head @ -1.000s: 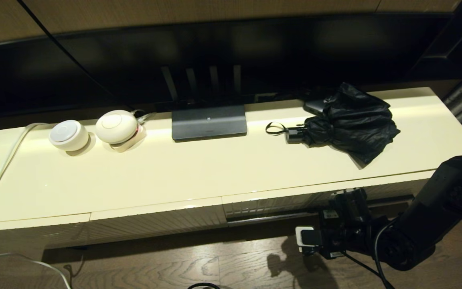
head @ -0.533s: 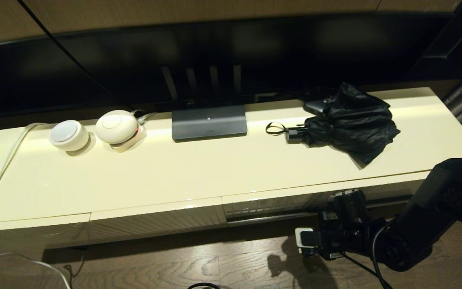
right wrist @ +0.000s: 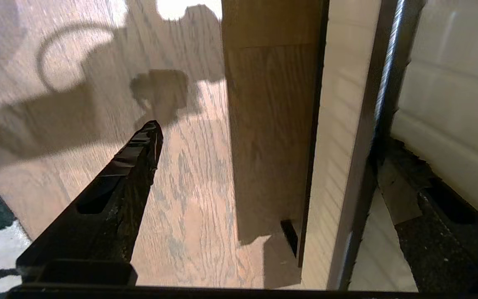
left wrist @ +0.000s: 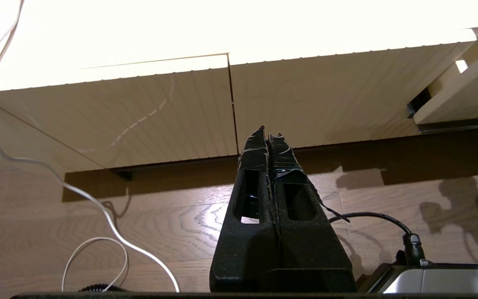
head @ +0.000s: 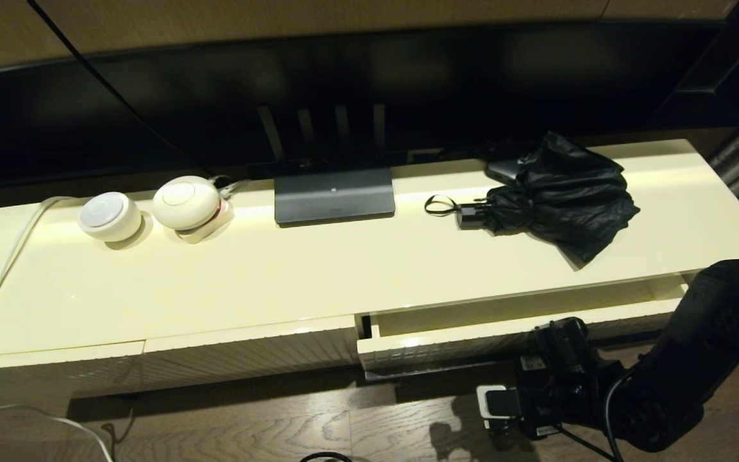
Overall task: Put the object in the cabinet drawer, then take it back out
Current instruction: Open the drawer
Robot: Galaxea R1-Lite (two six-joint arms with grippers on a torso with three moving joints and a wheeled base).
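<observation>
- The umbrella (head: 555, 196) lay on the counter (head: 280, 269), above the drawer (head: 504, 324), which stood pulled partly out.
- The right tool (right wrist: 278, 153) was at the drawer's front, fingers spread wide, one (right wrist: 114, 187) out over the floor, the other (right wrist: 430, 207) behind the dark bar handle (right wrist: 382, 108).
- The left tool (left wrist: 267, 139) hung low before the counter's ribbed panels (left wrist: 152, 112), fingers pressed together, holding nothing.

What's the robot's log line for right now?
right gripper open at handle | drawer partly open | umbrella on cabinet top | left gripper shut, parked
</observation>
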